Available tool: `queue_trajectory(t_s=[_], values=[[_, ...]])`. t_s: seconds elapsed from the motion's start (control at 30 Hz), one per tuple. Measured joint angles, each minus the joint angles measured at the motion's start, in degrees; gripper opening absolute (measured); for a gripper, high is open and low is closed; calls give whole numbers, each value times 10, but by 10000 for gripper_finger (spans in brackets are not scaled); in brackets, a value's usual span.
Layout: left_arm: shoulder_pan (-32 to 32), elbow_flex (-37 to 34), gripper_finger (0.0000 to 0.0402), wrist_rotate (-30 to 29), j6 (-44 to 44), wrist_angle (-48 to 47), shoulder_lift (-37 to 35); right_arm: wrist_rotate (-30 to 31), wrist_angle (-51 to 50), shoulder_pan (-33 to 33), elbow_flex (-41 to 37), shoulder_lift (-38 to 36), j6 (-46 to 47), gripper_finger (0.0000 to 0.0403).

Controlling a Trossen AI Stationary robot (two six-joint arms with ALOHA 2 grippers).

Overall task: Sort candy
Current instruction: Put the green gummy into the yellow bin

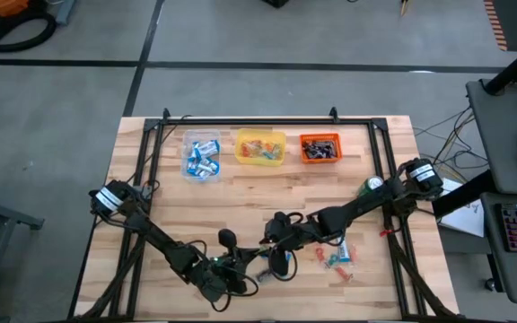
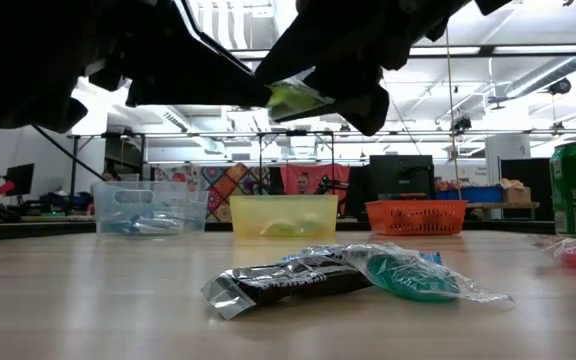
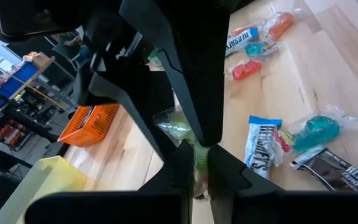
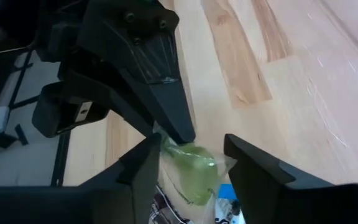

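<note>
Left gripper (image 3: 196, 163) pinches a green candy (image 4: 191, 165) by its wrapper, lifted clear of the desk (image 1: 240, 202) near its front middle. You have the right gripper (image 4: 191, 163) straddling that same sweet, its fingers spread to either side and not yet pressing. So the candy lies directly between the right fingers, hanging from the left fingertips, and the handover looks to turn on closing there. More candy (image 2: 338, 275) lies just below.
</note>
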Motion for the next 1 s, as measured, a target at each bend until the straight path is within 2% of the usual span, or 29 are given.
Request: queue_trajectory(t_s=[0.2, 0.33, 0.53, 0.7, 0.87, 1.0], values=[[0, 0, 11, -13, -26, 0, 0, -6, 3, 0, 0, -1, 0, 82], [0, 0, 36, -9, -59, -5, 0, -8, 3, -2, 0, -1, -4, 21], [-1, 0, 106, -7, -140, -27, -3, -9, -9, -18, -1, -7, -7, 13], [-2, -4, 155, -14, -176, -73, -21, -14, -43, -59, -1, -26, -31, 13], [-6, -4, 181, -31, -266, -184, -44, 11, -59, -134, -1, -45, -64, 13], [-4, -5, 185, -45, -357, -283, -68, 12, -56, -207, 0, -47, -83, 13]])
